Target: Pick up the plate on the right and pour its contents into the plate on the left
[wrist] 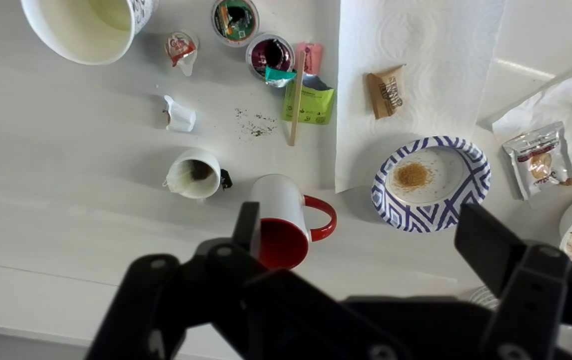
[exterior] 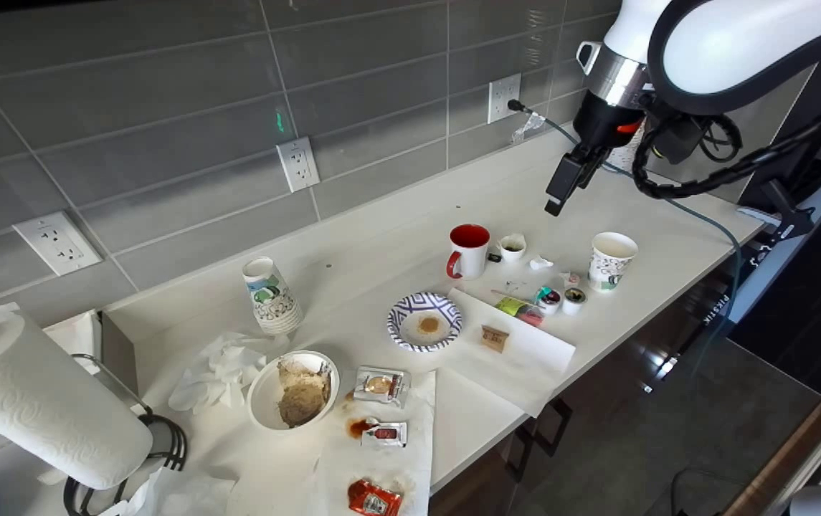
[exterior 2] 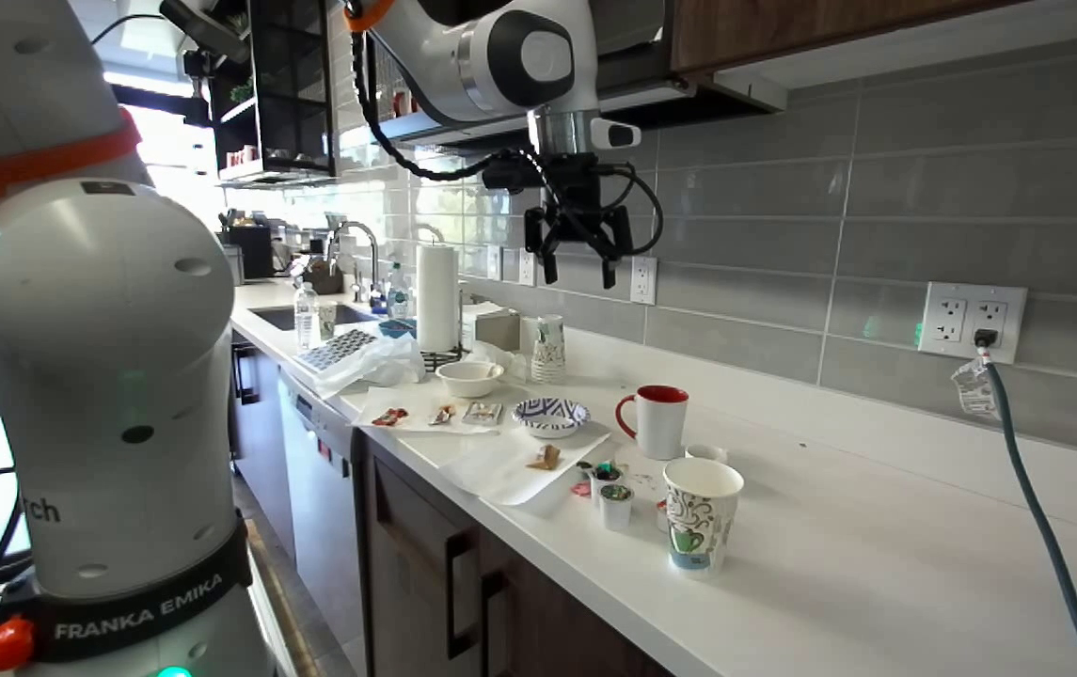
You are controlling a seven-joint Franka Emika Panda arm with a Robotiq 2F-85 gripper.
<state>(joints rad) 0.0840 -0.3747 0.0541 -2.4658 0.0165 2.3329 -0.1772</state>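
Saw the gripper [wrist: 365, 227] foremost in the wrist view, spread wide, holding nothing. Found the patterned plate [wrist: 430, 214], likely the right-hand one, on the counter [wrist: 66, 125] between the red-lined mug [wrist: 280, 207] and white bowl [exterior: 264, 393]. Looked best to pinch its rim clear of the mug, lifting level to keep the brown grains [wrist: 412, 176] in.

My gripper [exterior 2: 579, 275]: matt. Patterned bowl [wrist: 444, 176]: paper-looking. Mug [exterior: 471, 259]: glossy (glazed ceramic, to my eye). Stir stick [wrist: 297, 100]: wood. Packet [wrist: 538, 152]: crinkled, shiny foil. Towel roll [exterior: 51, 401]: embossed paper.
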